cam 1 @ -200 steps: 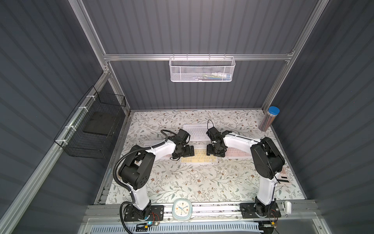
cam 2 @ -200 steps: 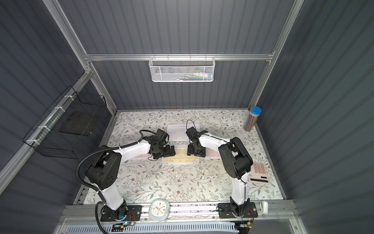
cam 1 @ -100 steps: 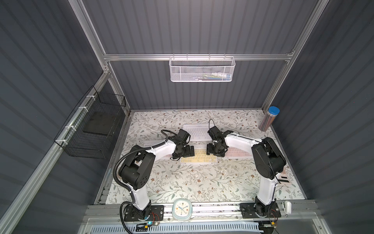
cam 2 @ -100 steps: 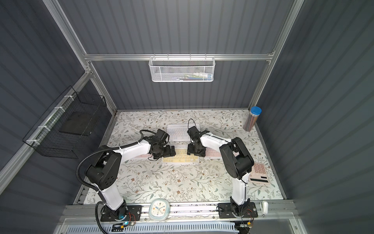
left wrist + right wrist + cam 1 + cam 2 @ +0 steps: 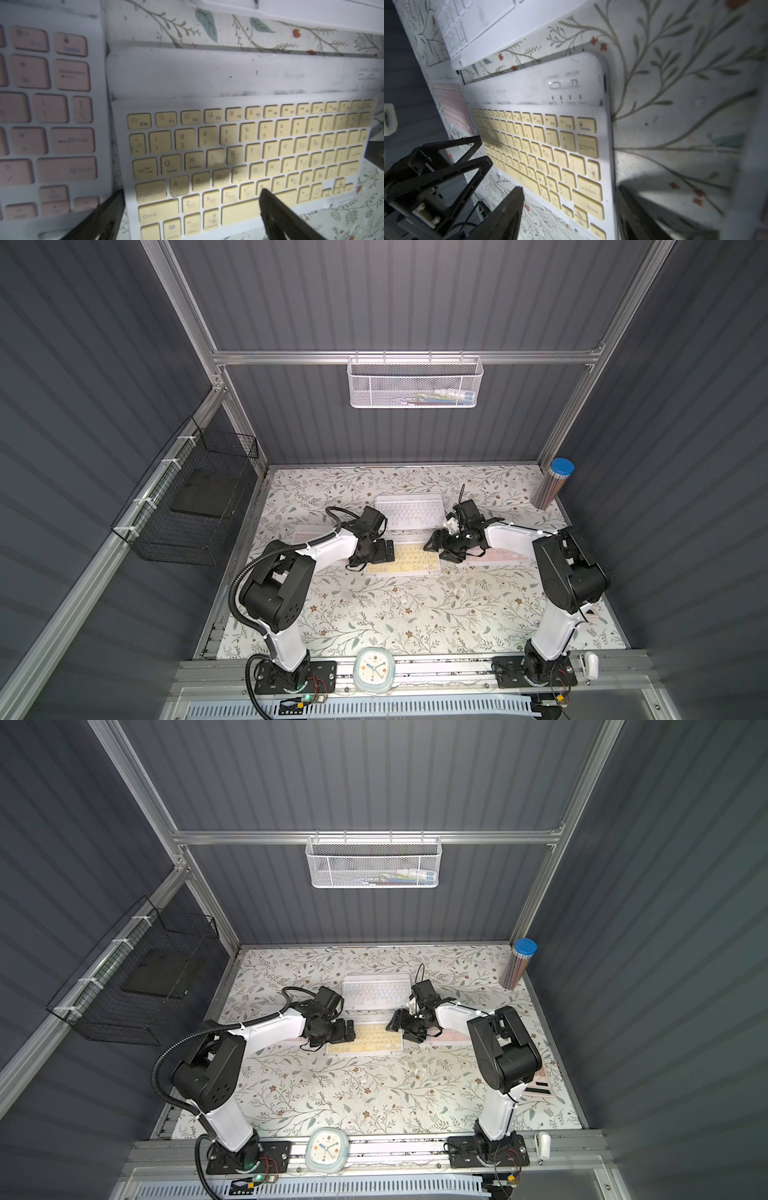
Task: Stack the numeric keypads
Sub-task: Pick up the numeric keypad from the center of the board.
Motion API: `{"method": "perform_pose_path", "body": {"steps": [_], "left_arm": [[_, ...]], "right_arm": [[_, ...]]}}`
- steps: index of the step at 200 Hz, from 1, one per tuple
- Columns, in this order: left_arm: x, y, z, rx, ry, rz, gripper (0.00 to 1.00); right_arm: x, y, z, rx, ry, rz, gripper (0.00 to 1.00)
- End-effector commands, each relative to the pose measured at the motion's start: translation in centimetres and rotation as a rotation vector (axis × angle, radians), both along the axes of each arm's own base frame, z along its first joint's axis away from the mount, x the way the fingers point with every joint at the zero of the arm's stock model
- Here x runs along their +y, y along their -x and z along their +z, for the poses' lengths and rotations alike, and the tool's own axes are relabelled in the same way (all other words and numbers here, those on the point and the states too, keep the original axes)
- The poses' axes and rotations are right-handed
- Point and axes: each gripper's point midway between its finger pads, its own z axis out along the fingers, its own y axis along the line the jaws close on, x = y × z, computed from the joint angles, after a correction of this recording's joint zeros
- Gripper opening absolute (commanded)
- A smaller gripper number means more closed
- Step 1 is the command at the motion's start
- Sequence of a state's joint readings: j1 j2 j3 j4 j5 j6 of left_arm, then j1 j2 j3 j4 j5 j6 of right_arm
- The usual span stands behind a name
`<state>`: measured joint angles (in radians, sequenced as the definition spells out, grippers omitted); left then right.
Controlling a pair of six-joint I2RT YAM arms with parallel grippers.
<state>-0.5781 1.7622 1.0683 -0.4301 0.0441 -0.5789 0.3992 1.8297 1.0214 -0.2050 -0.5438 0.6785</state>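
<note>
In both top views a yellow-keyed keypad (image 5: 405, 563) (image 5: 366, 1040) lies mid-table. It has a white frame, whose switch strip (image 5: 542, 83) shows behind the keys. A white keypad (image 5: 409, 512) lies further back. One pink keypad (image 5: 52, 114) lies to the left and another (image 5: 505, 556) to the right under my right arm. My left gripper (image 5: 384, 551) (image 5: 187, 220) is open, its fingers straddling the yellow keypad's left end. My right gripper (image 5: 436, 549) (image 5: 571, 218) is open low over the right front corner, one finger over the table, one past the keypad's right edge.
A pink calculator (image 5: 540, 1085) lies front right, behind my right arm's base. A blue-lidded pencil tube (image 5: 555, 485) stands in the back right corner. A clock (image 5: 374, 670) sits on the front rail. A white mesh basket (image 5: 415, 381) and a black wire basket (image 5: 187, 510) hang on the walls.
Both grippers have shifted only slightly at the two ends of the yellow keypad. The yellow keypad has shifted slightly left.
</note>
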Motion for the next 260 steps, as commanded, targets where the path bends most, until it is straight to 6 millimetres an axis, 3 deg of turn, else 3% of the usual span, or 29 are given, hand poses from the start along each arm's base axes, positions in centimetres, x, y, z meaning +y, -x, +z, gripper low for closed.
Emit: {"method": "perform_pose_path", "body": {"steps": [1,53,145,260], "left_arm": [[-3.0,2.7,-1.1,0.100,0.125,-0.085,1.00],[-3.1,2.7,-1.1,0.092,0.136,-0.093,1.00],[-3.0,2.9,-2.5,0.107,0.132,-0.084,1.00],[-2.8,2.8,-2.7,0.099,0.129,-0.078,1.00]], "right_arm": [[4.5,1.9,2.4,0.036,-0.259,0.112,0.70],[4.2,1.5,3.8,0.025,-0.361,0.075,0.68],[3.3,2.2,3.9,0.016,-0.354,0.076,0.65],[3.0,2.9,4.5,-0.023,-0.364,0.099,0.54]]}}
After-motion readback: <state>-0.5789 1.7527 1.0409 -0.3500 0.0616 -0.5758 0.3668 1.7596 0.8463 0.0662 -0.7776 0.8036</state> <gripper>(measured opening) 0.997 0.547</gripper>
